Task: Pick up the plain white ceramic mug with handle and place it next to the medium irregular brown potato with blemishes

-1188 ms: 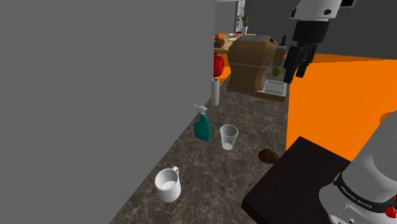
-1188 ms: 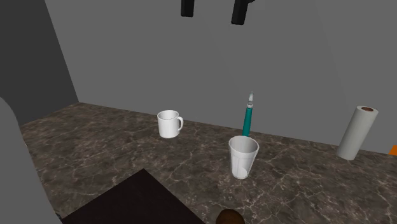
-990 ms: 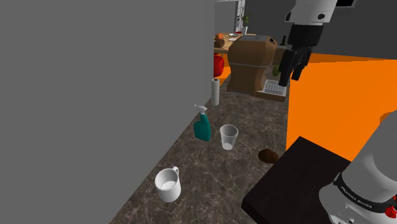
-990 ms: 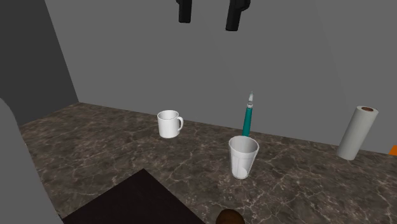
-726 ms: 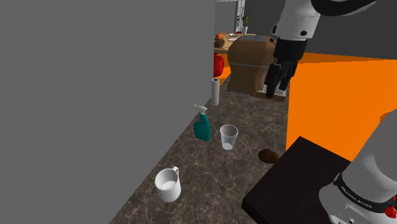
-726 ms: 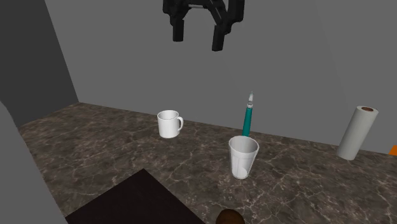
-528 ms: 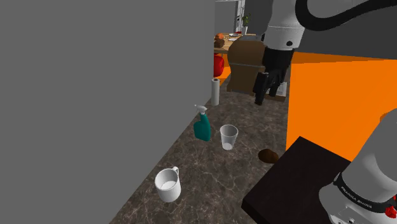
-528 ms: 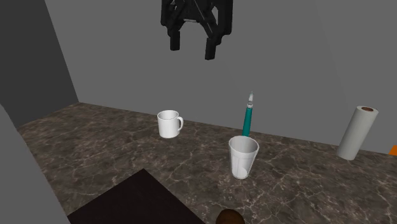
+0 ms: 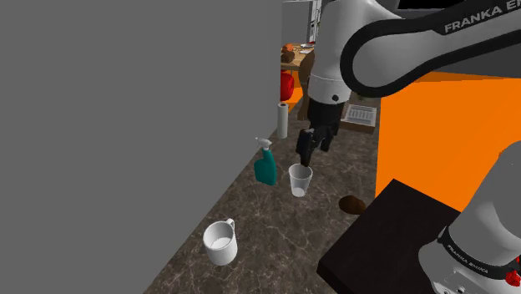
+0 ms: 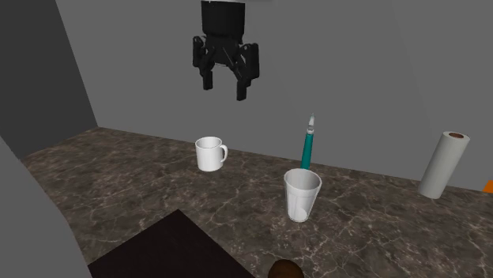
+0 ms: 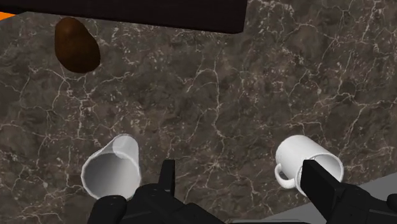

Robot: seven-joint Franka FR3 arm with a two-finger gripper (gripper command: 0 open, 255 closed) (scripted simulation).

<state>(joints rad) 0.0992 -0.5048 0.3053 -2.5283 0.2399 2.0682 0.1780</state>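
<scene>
The mug (image 9: 221, 242) (image 10: 210, 153) (image 11: 298, 154) is plain white and glossy, a short straight-sided cylinder with a small loop handle. It stands upright on the dark, white-veined counter (image 9: 267, 221) (image 10: 118, 174) (image 11: 222, 83), mouth up, and the inside looks empty. In the second exterior view its handle points toward that view's right; in the wrist view the handle is on the side facing the clear cup (image 9: 300, 179) (image 10: 302, 194) (image 11: 111, 170). The mug sits close to the grey wall, apart from everything else on the counter. It is well apart from the brown potato (image 9: 352, 205) (image 10: 284, 270) (image 11: 76, 44), which lies just beside the edge of the dark stand (image 9: 392, 225) (image 10: 166, 249) (image 11: 159, 13). The black pincer (image 9: 306, 154) (image 10: 223, 88) (image 11: 243, 183) hangs in the air above the counter with its fingers spread and nothing between them. In the second exterior view it is above the mug and a little toward that view's right; in the wrist view the mug is by one finger and the clear cup is beside the other. A teal spray bottle (image 9: 265, 167) (image 10: 306, 146) stands just behind the cup, and a paper towel roll (image 9: 282, 120) (image 10: 444, 164) stands upright farther along the wall.
</scene>
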